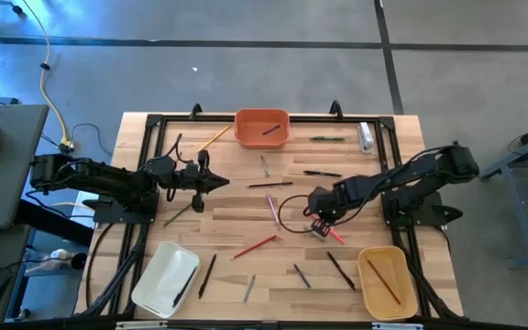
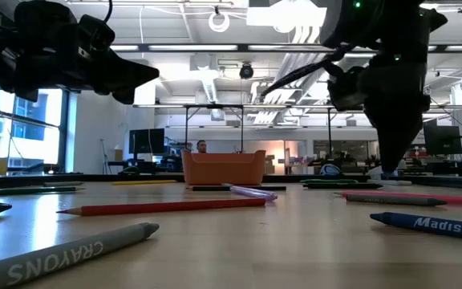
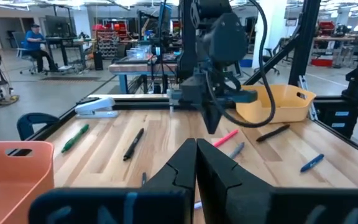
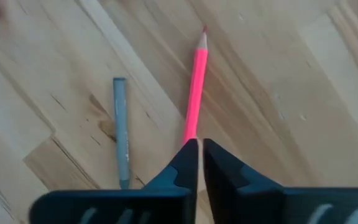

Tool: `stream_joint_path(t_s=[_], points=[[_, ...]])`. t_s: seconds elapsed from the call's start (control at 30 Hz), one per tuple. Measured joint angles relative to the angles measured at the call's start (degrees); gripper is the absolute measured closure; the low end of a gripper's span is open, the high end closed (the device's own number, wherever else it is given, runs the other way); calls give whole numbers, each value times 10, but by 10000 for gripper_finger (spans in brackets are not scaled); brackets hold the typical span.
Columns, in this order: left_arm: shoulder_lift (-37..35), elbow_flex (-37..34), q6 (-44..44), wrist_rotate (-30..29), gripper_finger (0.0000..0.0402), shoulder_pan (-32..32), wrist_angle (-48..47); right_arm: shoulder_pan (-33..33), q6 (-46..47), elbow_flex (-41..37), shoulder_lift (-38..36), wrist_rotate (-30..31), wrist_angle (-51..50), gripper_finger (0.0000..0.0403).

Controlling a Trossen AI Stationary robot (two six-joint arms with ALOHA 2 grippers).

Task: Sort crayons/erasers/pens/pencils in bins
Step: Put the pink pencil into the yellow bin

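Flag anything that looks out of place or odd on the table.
One item stands out: a white-and-grey stapler lies near the far right corner, unlike the thin sticks scattered across the table. Otherwise nothing looks spilled or damaged; the sticks just lie at random angles.

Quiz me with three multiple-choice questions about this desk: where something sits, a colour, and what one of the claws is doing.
1. Where is the orange bin? A far edge, middle; B near left corner; C near right corner.
2. What colour is the pencil under the right gripper? A green; B pink; C black.
3. How is the left gripper? A wide open; B shut, holding nothing; C holding a pen.

Answers: 1 A, the high view shows it at the top middle. 2 B, plain in the right wrist view. 3 B, its fingers meet with nothing between.
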Motion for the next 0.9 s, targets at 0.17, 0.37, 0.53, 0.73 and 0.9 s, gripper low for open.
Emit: stream_joint_path(t_s=[0.17,0.37,0.53,0.73,0.9], points=[[0,0,1,0,401,0,0,0,12,0,18,1,21,321],[0,0,-4,0,401,0,0,-2,8,0,68,1,46,271],[0,0,-10,2,401,0,-1,-2,13,3,94,15,43,285],[0,0,-15,2,401,0,-3,-2,13,2,96,28,37,357],[0,0,-3,2,401,0,-2,-2,17,2,95,27,34,396]])
